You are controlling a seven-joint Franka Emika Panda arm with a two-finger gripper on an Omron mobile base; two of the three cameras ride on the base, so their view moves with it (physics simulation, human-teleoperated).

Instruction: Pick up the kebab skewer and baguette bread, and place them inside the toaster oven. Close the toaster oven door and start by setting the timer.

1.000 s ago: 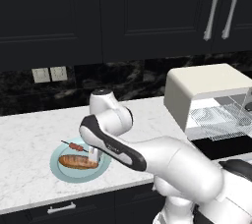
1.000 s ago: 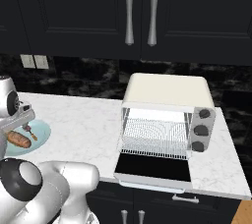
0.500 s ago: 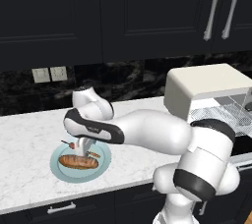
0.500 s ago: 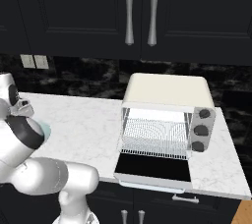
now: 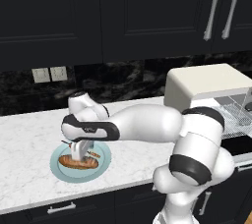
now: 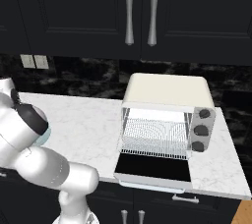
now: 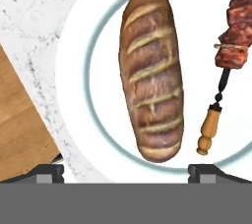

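First pick in hand: gripper (image 7: 125, 174) hangs over the baguette bread (image 7: 150, 70) on the plate (image 7: 74, 70), jaws wide open and empty (kebab skewer (image 7: 229, 61) beside). Next, descend and close across the loaf.

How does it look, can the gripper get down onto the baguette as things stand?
Probably yes. The open gripper hangs right over the baguette bread, which lies bare on the plate. The kebab skewer lies apart beside it.

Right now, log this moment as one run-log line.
phase: reaching for baguette bread | fingers: open, above loaf | kebab skewer: on plate | toaster oven door: open
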